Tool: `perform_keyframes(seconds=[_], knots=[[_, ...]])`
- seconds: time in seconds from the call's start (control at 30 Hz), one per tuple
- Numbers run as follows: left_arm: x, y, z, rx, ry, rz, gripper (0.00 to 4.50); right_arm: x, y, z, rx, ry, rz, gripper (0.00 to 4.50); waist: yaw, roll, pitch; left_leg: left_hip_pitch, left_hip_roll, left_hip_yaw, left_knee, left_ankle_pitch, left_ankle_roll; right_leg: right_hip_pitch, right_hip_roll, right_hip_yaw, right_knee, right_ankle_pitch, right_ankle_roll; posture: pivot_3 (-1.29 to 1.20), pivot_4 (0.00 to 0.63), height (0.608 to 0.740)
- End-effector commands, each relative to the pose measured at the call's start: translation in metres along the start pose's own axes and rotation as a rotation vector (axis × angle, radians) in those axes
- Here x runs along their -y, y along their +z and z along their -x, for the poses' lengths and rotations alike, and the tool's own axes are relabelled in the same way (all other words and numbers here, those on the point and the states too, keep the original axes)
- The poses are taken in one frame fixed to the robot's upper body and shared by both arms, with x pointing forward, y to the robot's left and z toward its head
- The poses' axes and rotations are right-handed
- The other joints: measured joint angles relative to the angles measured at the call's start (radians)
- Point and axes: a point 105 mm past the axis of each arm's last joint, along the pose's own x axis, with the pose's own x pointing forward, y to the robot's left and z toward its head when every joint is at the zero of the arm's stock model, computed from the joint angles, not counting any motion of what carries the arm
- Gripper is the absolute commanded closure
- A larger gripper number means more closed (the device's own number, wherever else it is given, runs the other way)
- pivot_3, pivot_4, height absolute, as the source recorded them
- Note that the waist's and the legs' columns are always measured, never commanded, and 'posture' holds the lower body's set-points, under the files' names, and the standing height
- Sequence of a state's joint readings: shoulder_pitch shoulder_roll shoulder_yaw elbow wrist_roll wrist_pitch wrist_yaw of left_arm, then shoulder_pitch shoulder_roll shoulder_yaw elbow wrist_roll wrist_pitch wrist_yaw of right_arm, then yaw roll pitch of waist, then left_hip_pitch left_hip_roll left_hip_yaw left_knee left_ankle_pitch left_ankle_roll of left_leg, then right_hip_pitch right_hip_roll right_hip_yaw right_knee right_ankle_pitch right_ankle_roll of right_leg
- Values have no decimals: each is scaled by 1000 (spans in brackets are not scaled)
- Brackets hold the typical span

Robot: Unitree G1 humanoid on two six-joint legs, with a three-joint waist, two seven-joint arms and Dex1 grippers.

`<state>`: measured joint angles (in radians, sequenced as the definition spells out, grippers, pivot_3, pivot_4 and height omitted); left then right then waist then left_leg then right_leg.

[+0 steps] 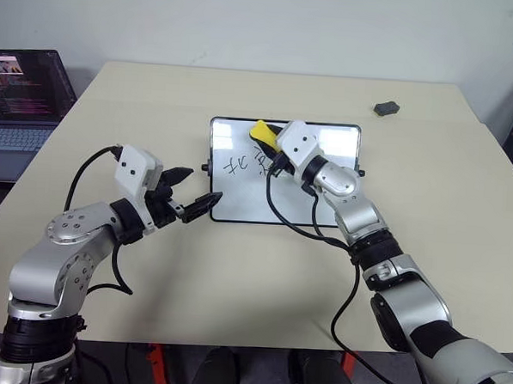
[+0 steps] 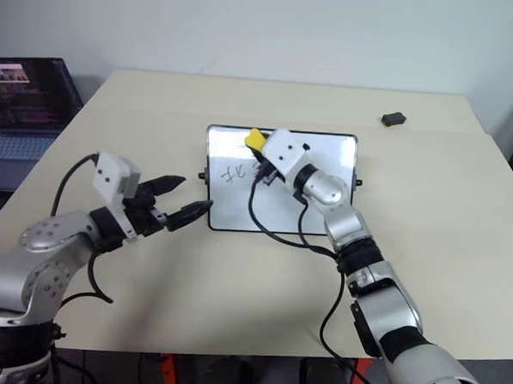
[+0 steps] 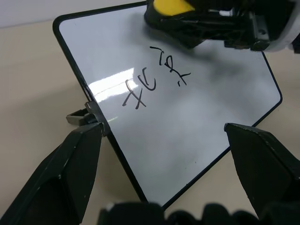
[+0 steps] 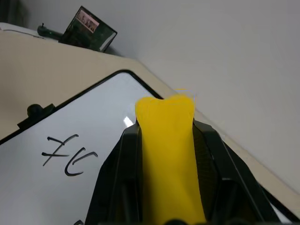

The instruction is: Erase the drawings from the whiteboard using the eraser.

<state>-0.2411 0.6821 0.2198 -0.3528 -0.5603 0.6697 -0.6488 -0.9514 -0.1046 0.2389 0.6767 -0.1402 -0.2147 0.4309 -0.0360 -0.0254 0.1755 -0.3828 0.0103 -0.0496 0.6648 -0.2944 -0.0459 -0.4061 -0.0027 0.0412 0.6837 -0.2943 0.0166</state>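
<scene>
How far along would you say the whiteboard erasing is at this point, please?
Done: the right gripper has the eraser clamped and over the whiteboard. In hand: bringing it to the drawings, while the open left gripper sits at the board's left edge. Left: all wiping; the strokes look intact.

Silver arms, black cables, black-fingered tools (image 1: 190, 195).

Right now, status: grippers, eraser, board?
Right gripper shut on the eraser, above the whiteboard. Left gripper open at the board's near left corner. Drawings not yet erased. Nothing in the way.
</scene>
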Motion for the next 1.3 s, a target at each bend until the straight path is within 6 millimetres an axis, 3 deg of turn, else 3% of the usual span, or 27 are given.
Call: perform_keyframes(seconds=[0.03,0.2,0.4,0.57,0.63,0.73,0.93,1.07,1.13,1.3], knots=[[4,6,-1,19,-20,-39,0,2,5,-11,-24,9,61,3398,-1,0,0,0,0,0,0,0,0,0,0,0,0,0,0,0,150,740],[4,5,-2,15,-26,-43,0,-6,-15,-10,-133,105,116,3398,-6,-1,0,1,0,0,1,0,0,0,0,0,3,0,0,0,150,740],[4,4,-3,17,-27,-44,0,-30,-52,11,-244,244,92,3398,-6,-2,-3,4,0,0,3,0,1,1,0,0,9,0,0,0,150,740],[4,3,-3,18,-29,-45,0,-38,-71,25,-304,272,68,3398,-6,-2,-3,9,-1,0,7,0,1,5,0,1,14,0,-1,0,150,740],[4,3,-3,19,-29,-44,0,-40,-68,26,-285,286,74,3398,-5,-2,-3,24,-1,-2,6,0,1,22,0,-1,12,0,-2,0,150,740],[4,2,-4,19,-29,-42,0,-38,-51,22,-205,285,83,3399,-5,-2,-3,25,-2,-2,6,0,1,22,1,0,13,0,-2,0,150,740],[5,2,-4,20,-34,-41,0,2,-9,11,-37,87,71,3399,-6,-2,-2,19,-1,-3,6,0,1,17,1,-1,12,0,-2,0,150,740],[7,1,-5,21,-42,-40,0,28,-1,9,-11,-56,79,3399,-6,-2,-1,18,-1,-2,2,0,1,17,1,0,8,0,-2,0,150,740],[8,1,-5,20,-46,-39,0,23,-13,10,-59,-43,82,3399,-6,-2,-1,18,0,-2,0,0,1,16,1,0,5,0,-2,0,150,740],[9,1,-4,20,-46,-38,0,-23,-34,18,-113,176,74,3399,-8,-2,-2,17,1,-1,-3,0,1,16,1,-1,-2,0,-2,0,150,740]])
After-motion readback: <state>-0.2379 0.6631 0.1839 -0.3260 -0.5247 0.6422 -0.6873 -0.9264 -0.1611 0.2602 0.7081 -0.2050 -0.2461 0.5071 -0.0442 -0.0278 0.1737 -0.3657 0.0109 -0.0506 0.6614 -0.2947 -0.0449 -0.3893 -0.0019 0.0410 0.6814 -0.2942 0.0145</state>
